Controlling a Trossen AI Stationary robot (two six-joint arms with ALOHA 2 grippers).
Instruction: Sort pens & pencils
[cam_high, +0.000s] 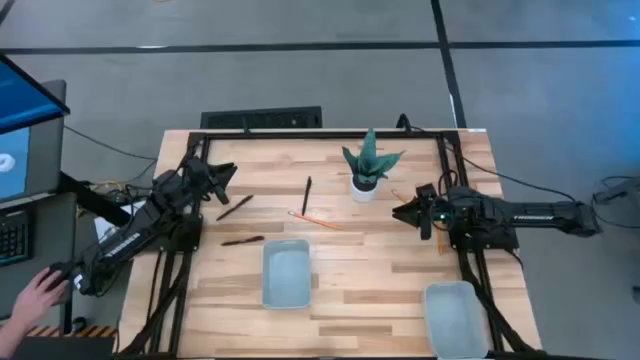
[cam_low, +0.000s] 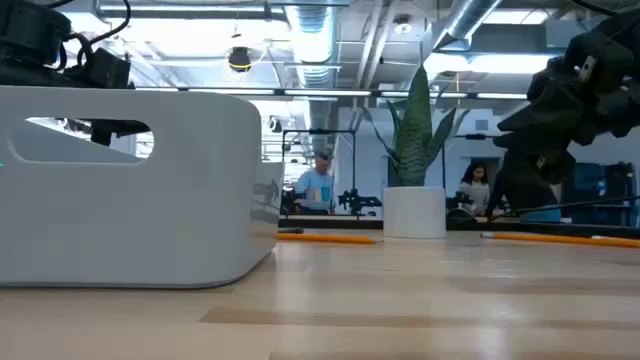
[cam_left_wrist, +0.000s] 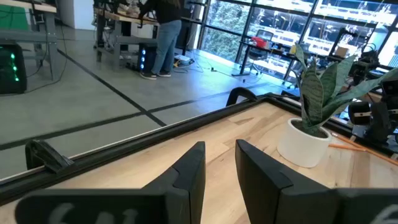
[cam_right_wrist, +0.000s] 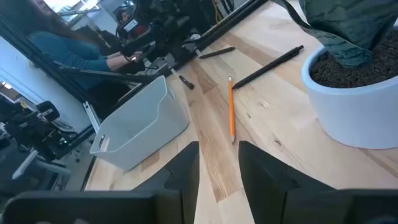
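We judge the orange pencil (cam_high: 314, 219) the likely pick: it lies on the table ahead of our right gripper (cam_high: 400, 212), long axis roughly in line with the reach. Both fingers stand slightly apart, empty. Our left gripper (cam_high: 226, 176) (also parted, empty) hangs above the nearest pen (cam_high: 234, 207).

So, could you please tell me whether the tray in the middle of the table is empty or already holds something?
Empty. From above, the middle tray shows only its bare pale floor; the pens and a pencil lie on the table outside it.

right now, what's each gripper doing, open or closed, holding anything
Left gripper: open, holding nothing, above the table's far left.
Right gripper: open, holding nothing, beside the potted plant.
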